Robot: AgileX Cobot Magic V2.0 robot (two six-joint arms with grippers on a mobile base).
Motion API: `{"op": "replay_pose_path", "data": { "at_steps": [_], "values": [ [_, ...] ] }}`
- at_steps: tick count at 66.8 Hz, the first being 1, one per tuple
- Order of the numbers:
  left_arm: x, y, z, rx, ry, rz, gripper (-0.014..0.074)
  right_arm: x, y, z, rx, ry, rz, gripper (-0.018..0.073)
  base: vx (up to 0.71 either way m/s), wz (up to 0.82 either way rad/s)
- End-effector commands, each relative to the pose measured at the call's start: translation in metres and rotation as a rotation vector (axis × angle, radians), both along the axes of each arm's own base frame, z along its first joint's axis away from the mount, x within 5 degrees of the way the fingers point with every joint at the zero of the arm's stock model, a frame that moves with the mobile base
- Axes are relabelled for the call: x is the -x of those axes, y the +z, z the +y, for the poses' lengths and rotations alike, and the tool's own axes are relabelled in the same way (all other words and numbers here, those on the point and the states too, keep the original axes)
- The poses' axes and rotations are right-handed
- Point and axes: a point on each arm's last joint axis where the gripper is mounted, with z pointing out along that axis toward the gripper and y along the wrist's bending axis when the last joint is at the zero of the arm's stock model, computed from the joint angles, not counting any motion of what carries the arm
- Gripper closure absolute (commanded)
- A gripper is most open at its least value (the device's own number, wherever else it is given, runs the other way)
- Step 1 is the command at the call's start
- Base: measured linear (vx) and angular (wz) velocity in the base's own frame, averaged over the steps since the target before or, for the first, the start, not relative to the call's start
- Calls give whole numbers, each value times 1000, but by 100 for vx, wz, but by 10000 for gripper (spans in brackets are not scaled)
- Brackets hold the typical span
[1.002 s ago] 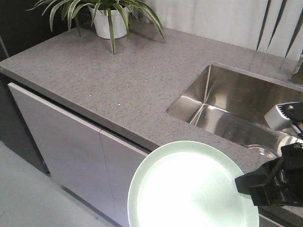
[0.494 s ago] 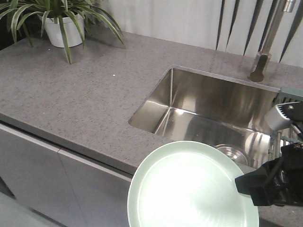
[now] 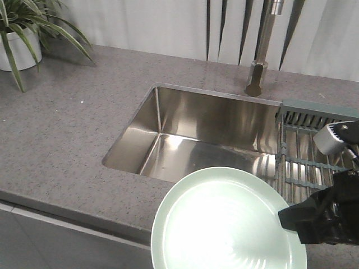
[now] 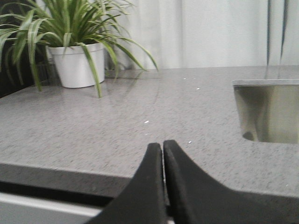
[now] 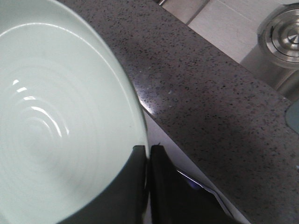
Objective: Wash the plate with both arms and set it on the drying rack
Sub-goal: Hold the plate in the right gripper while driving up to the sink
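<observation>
The right hand (image 5: 148,151) pinches the plate (image 3: 224,224) by its rim and holds it face-up just off the near edge of the surface (image 3: 67,140), in front of the sink (image 3: 190,117). The left hand (image 4: 162,148) is pressed together on nothing. The step in hand looks like carrying the plate under the faucet (image 3: 259,73). One rim pinch is a weak hold, so travel level and slowly, clear the sink's near lip, keep left of the drying rack (image 3: 314,165), and bring the left hand to the opposite rim.

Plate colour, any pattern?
The plate is pale mint green with faint concentric rings; clearest in right wrist view.
</observation>
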Motion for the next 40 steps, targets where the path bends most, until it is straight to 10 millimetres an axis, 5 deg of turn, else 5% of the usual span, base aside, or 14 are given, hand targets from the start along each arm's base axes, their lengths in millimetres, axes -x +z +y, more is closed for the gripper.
{"op": "replay_pose_path", "data": {
  "at_steps": [1, 40],
  "values": [
    [2, 16, 0, 4, -6, -112, 603, -1, 12, 2, -48, -11, -57, 564, 7, -26],
    [2, 16, 0, 4, -6, -112, 603, -1, 12, 2, -48, -11, -57, 564, 6, -22]
  ]
}}
